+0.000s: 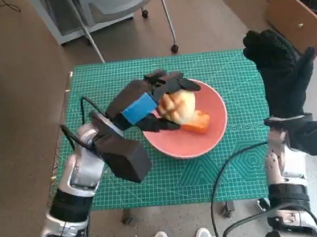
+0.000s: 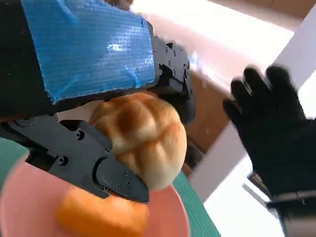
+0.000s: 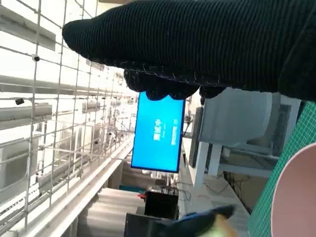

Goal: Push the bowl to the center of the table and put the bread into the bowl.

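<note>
A green cutting mat [image 1: 170, 174] is covering the small table in the middle of the head view, with brown floor lying around it; an office chair [image 1: 119, 3] is standing at the top centre of the frame, and a wooden cabinet [image 1: 295, 11] is showing at the upper right. A pink bowl [image 1: 214, 126] is sitting on the mat at the centre of the frame, slightly right of the middle; an orange piece of food [image 1: 198, 122] is lying inside it, toward its right half. The left hand [image 1: 145, 105] is reaching in from the lower left and hanging over the bowl's left part; its fingers are clamping a round golden bread roll [image 1: 177, 108], which is being held above the bowl's inside, just up and left of the orange piece; in the left wrist view the roll [image 2: 140, 138] is filling the centre, gripped between the blue-taped back and the black fingers [image 2: 94, 165], with the orange piece [image 2: 101, 215] below it at the bottom of that frame. The right hand [image 1: 279, 67] is standing raised at the right edge of the head view, off the bowl and holding nothing, its gloved fingers spreading apart; the left wrist view is showing it [image 2: 274, 128] at the right of the frame; the right wrist view is showing the glove [image 3: 197, 44] along the top and a blue screen [image 3: 159, 133] at the centre.
</note>
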